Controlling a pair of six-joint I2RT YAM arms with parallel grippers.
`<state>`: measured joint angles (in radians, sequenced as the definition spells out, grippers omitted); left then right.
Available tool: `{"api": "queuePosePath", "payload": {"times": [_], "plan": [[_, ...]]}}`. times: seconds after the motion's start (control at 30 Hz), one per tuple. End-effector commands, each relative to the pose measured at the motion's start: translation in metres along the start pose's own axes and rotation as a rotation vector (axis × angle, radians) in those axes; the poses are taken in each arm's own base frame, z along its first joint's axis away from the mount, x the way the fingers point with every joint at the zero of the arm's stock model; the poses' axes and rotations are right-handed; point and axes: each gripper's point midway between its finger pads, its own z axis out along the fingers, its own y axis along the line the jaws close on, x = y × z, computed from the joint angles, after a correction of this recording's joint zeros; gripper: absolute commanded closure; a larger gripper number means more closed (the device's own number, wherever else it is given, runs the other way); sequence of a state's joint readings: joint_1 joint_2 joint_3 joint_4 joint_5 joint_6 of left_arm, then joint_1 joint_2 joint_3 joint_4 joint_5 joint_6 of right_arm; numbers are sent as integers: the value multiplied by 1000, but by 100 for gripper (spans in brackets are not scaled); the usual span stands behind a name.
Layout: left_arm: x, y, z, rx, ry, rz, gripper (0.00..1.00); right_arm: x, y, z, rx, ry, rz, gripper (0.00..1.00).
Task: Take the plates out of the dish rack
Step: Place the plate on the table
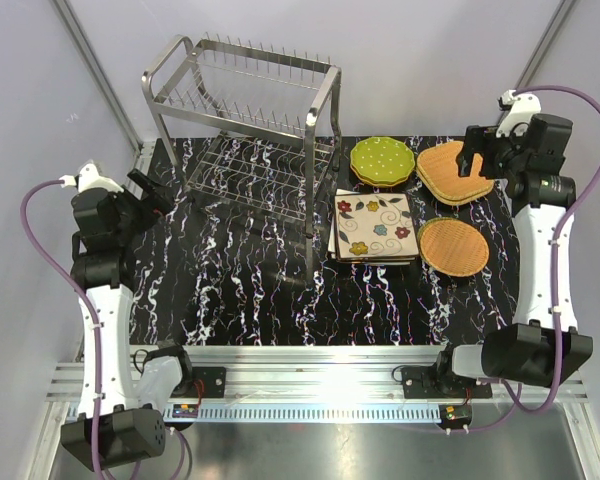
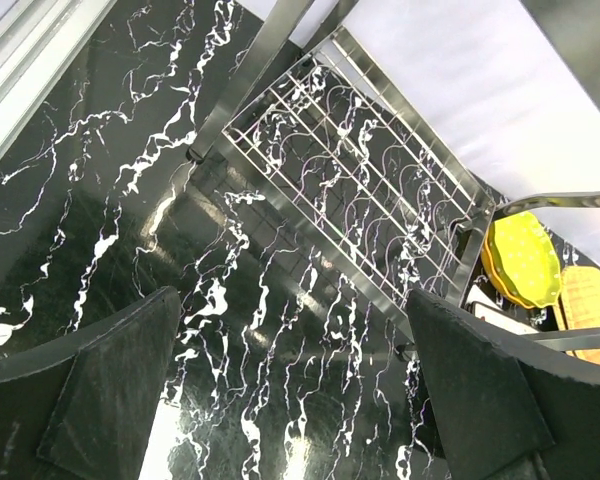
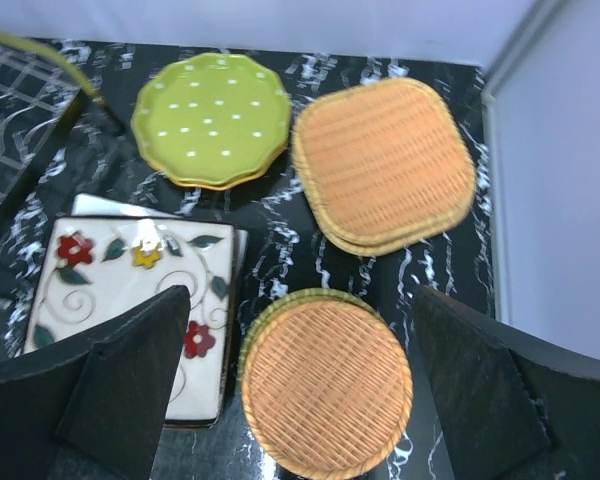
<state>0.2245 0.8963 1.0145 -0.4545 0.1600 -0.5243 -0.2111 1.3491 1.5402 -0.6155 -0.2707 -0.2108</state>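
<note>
Over the 1 o'clock corner of the worktop (image 1: 240, 290) hangs my right gripper (image 1: 472, 158), fingers spread wide, nothing between them. Wrist view confirms: the gap is bare and the plates lie below it.

Left gripper (image 1: 155, 200) is at 9 o'clock of the dish rack (image 1: 245, 130), also spread and empty, facing the rack's lower grid shelf.

Rack sits at 11 o'clock on the worktop. No plates in the top prongs, and the worktop shows through the lower grid. Looks empty.

All plates are flat on the worktop, at 3 o'clock of the rack:
- green dotted plates (image 1: 381, 160), stacked, far side
- square wicker plates (image 1: 450, 172), stacked, at 3 o'clock of the green ones, right under my right gripper
- cream flowered plates (image 1: 375, 227), stacked, at 6 o'clock of the green ones, just beside the rack's near right leg
- round wicker plate (image 1: 454, 246), at 3 o'clock of the flowered stack; cannot tell if it is one or several

Step, by my judgement: unloading looks finished, with the right gripper above the square wicker stack and not touching it. Next move calls for no grasp. Lift the right arm straight up off the stack, draw both arms toward 6 o'clock, and keep the left fingers off the rack's wires.
</note>
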Motion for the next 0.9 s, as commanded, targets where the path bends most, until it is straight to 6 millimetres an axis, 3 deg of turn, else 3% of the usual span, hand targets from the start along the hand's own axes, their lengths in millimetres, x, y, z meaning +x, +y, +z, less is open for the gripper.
{"api": "queuePosePath", "payload": {"times": [0.0,0.2,0.87], "plan": [[-11,-10,-4,56,-40,1,1,-2,-24,-1,155,-25,60,0],[-6,-3,-4,30,-33,18,1,16,-42,6,263,5,110,0],[-6,3,-8,2,-38,53,1,61,-38,21,255,97,140,0]]}}
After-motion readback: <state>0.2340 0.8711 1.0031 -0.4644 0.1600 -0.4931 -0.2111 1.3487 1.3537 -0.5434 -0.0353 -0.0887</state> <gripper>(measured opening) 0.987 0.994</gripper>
